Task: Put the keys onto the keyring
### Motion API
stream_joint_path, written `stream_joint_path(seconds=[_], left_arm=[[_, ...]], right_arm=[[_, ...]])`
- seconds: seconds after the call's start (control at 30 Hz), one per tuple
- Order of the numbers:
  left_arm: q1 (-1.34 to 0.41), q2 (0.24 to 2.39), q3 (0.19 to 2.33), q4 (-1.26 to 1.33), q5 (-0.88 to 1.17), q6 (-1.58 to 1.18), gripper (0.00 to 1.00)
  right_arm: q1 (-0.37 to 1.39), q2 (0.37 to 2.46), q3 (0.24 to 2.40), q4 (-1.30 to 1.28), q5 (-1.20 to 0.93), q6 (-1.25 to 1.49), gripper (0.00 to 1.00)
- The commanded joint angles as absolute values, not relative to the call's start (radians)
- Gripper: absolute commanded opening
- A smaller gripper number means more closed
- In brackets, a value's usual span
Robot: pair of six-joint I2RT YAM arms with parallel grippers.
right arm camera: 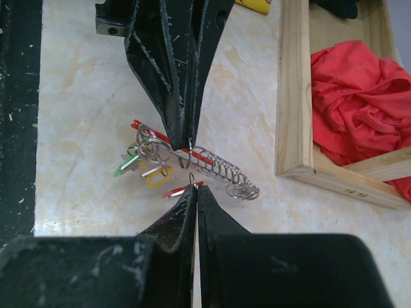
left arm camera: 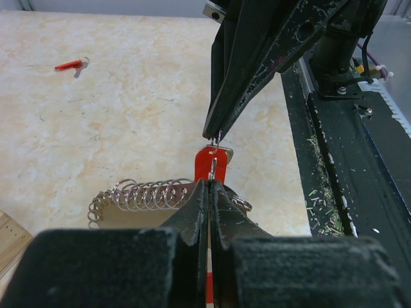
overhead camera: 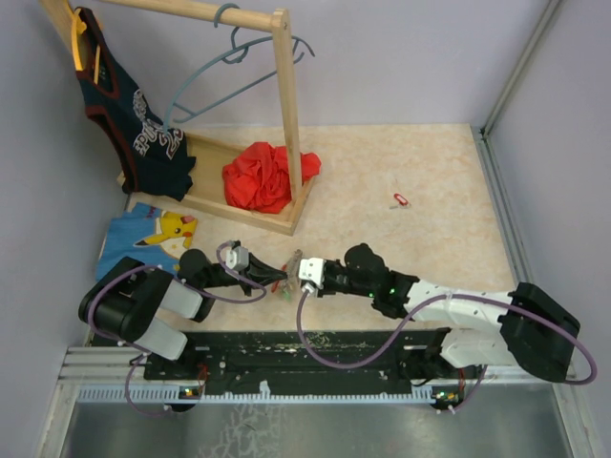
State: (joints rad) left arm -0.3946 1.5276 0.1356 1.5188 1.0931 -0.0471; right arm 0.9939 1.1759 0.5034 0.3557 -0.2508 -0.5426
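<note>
White number 23 on the hanging dark jersey [overhead camera: 134, 119], lettering above it illegible

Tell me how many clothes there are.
3: a dark jersey hanging on the rack, a red one crumpled in its base, a blue one flat on the table. More may hide underneath.

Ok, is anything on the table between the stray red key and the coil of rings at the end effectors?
Nothing: bare tabletop runs from the stray red key to the coil of rings, clearest in the left wrist view.
</note>
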Motion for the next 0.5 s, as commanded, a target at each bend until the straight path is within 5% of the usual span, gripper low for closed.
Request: stream_joint_path(seconds=[0.0,0.47], left_arm=[[-0.389,1.537,0.129,1.74,1.103,-0.047,0.01],[-0.388,1.539,0.124,1.753,1.098,-0.049,0.01]], right_arm=[[1.031,1.194,0.515,0.419,-0.225,-0.542,0.0],[1.051,1.207,0.509,0.452,-0.158,-0.474,0.0]])
